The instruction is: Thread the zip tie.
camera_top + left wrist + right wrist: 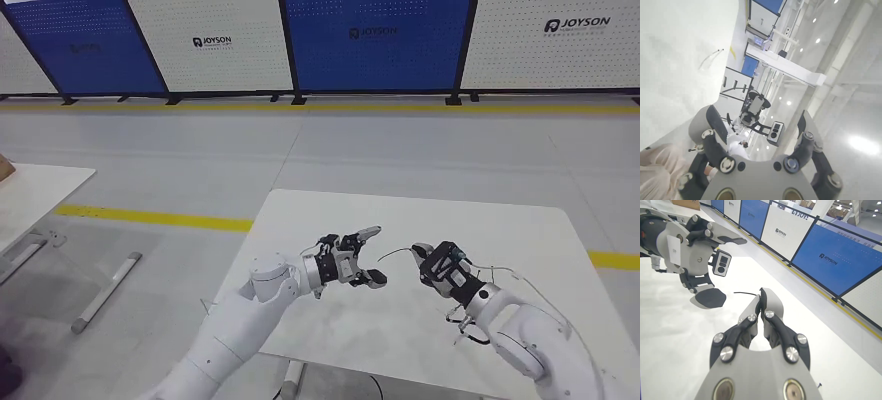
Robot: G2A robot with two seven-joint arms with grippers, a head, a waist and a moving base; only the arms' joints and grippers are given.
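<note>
My right gripper (420,252) hangs over the middle of the white table (330,215), shut on a black zip tie (397,251). In the right wrist view the closed fingertips (762,294) pinch the zip tie (744,293), whose thin free end sticks out sideways toward the other arm. My left gripper (372,256) faces it from a short distance, open, with one finger above and one below the strap's tip and nothing between them. The same left gripper (721,269) appears open in the right wrist view. In the left wrist view the wide-apart fingers (715,121) frame the right gripper (755,108) beyond.
A pale thin strand (710,56) lies on the table beyond the grippers. Blue and white partition panels (375,45) stand along a yellow floor line behind the table. Another white table (35,195) stands off to the left.
</note>
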